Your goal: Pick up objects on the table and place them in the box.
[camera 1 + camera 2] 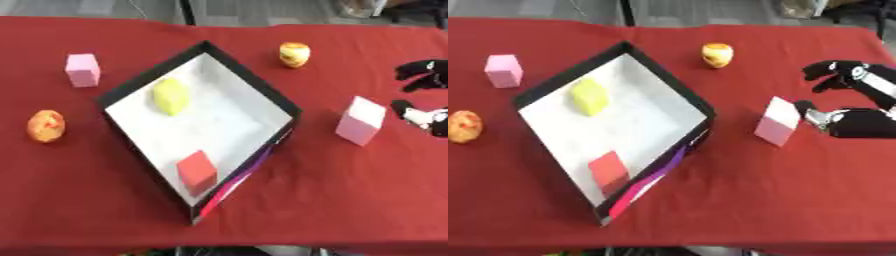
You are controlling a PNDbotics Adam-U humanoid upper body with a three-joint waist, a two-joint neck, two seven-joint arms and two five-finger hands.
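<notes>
Red cloth covered the desk (350, 200), with grey floor beyond its far edge. A black-walled box (262, 85) with a white floor sat turned cornerwise near the middle, and inside it lay a yellow-green block (171, 96) toward the far corner and a red cube (197, 172) toward the near corner.

Outside the box, a small pink block (82, 69) stood to the far left, a mottled orange fruit (45, 126) lay near the left edge, and a yellow-red apple (294, 54) sat beyond the box's far right wall. A taller pale pink block (779, 121) stood upright to the right of the box.

The left eye view cut off most of the right robot hand; the right eye view showed it more fully. That right robot hand (859, 120) was spread and released, thumb tip just beside the pale pink block, fingers apart above it, holding nothing.
</notes>
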